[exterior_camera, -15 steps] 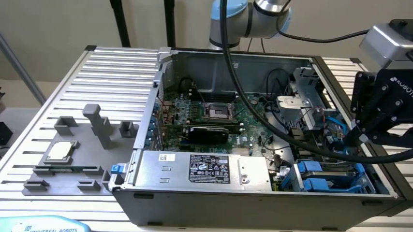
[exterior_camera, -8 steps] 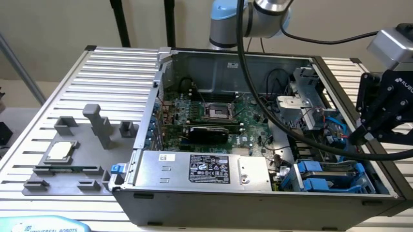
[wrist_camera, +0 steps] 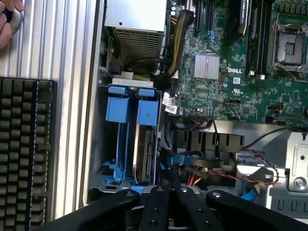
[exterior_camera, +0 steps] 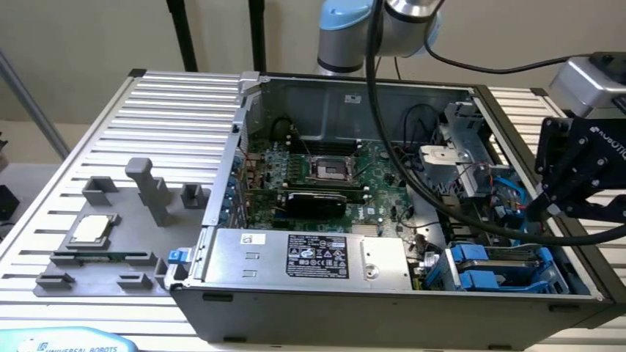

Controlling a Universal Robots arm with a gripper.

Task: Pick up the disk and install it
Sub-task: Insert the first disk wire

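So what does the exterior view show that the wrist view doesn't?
Exterior view: a grey tray beside the case, with a small silver chip on it, and the arm's blue joint. Wrist view: a black keyboard and a hand next to the case. Both: the green board, the blue frames in the case's corner, and the black tool, shut.

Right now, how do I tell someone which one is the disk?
In the open computer case, find the drive cage beside the silver power supply. The disk stands in the blue frame nearer the motherboard, grey metal filling it, while the neighbouring blue frame looks bare.
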